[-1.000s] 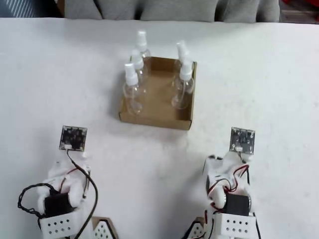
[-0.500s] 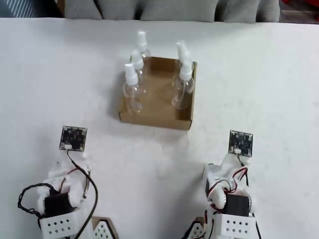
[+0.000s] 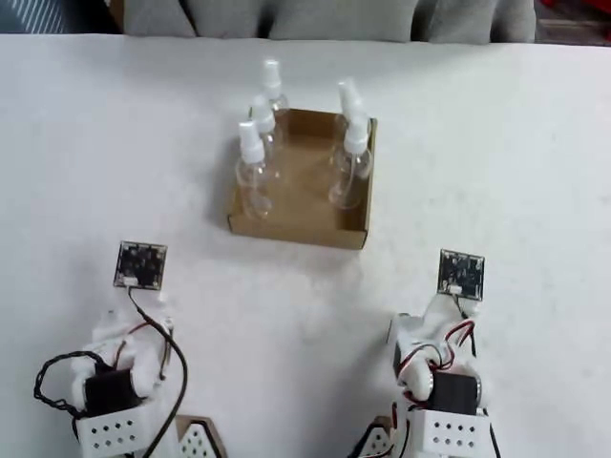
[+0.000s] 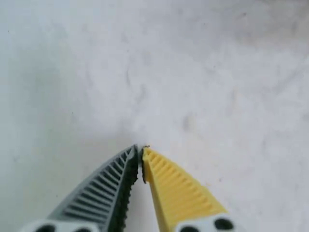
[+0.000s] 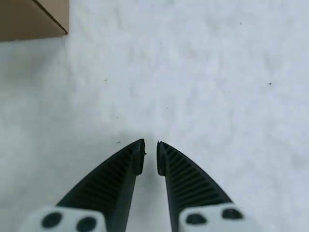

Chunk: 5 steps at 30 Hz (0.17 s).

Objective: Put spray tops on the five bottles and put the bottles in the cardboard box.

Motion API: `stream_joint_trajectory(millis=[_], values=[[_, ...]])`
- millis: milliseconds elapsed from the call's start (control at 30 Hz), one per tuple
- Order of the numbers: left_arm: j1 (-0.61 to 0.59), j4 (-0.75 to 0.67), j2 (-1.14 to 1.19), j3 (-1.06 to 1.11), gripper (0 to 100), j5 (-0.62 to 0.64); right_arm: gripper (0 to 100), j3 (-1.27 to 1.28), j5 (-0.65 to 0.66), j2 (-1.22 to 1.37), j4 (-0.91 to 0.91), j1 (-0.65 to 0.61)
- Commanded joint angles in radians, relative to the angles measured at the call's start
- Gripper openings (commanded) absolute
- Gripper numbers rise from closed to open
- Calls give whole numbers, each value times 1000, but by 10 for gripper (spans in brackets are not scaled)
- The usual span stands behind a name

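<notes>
The cardboard box [image 3: 298, 221] sits mid-table in the high view. Several clear bottles stand upright inside it, each with a white spray top, one group along its left side [image 3: 254, 170] and a pair along its right side [image 3: 351, 164]. Both arms are folded back at the near edge of the table, well short of the box. My left gripper [image 4: 141, 151], with one grey and one yellow finger, is shut with its tips touching just over the bare white table. My right gripper [image 5: 150, 147] has black fingers, shut to a narrow slit and holding nothing.
One corner of the box [image 5: 31, 19] shows in the right wrist view. The left arm [image 3: 119, 377] and right arm [image 3: 441, 377] sit at the near table edge. White tabletop [image 3: 496, 143] spreads around the box. Grey cushions [image 3: 315, 17] line the far edge.
The right arm has shifted very slightly to the left over the past second. The left arm, box and bottles have stayed put.
</notes>
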Motion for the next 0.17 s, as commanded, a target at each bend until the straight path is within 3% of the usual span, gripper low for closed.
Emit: stream_joint_trajectory(millis=[0, 133], values=[[-10, 9, -12, 0, 24, -11, 18, 3, -2, -10, 7, 4], [-10, 9, -12, 0, 24, -11, 18, 3, -2, -10, 7, 4]])
